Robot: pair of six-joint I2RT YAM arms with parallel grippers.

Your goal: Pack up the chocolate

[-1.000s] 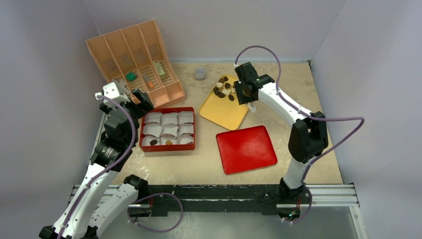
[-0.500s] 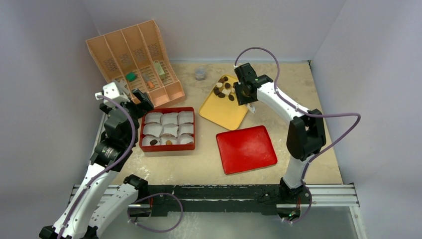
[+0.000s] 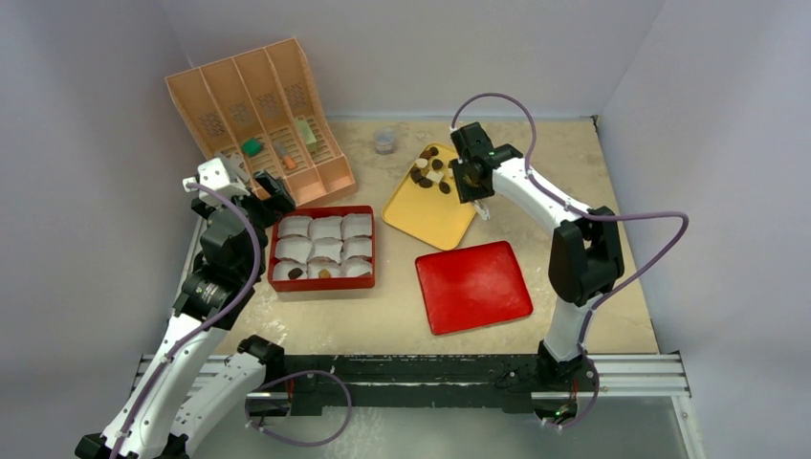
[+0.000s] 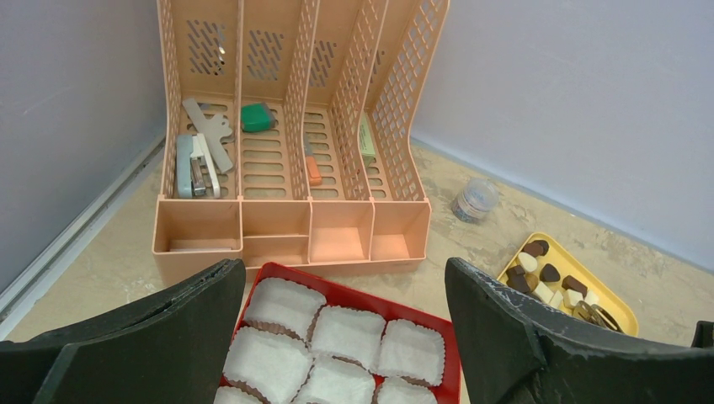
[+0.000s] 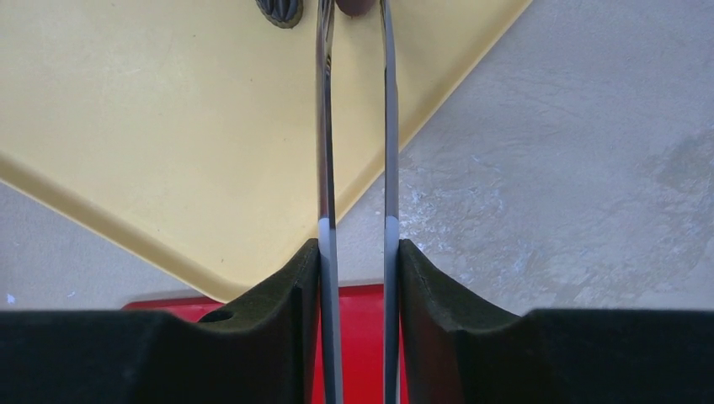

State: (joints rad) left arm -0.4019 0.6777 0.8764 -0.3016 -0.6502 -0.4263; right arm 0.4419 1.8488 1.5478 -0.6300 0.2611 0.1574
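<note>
Many chocolate pieces lie at the far end of the yellow tray; a few sit in the red box. The right hand pinches metal tweezers, tips astride one dark piece; the left hand is spread. Pieces judged light, hard, smooth: nip across the flanks.

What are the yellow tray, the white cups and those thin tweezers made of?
The yellow tray is probably plastic: smooth, matte, with a moulded raised rim. The white cups look like crinkled paper, going by their pleated edges. The tweezers are likely steel: thin, grey, with a bright sheen.
</note>
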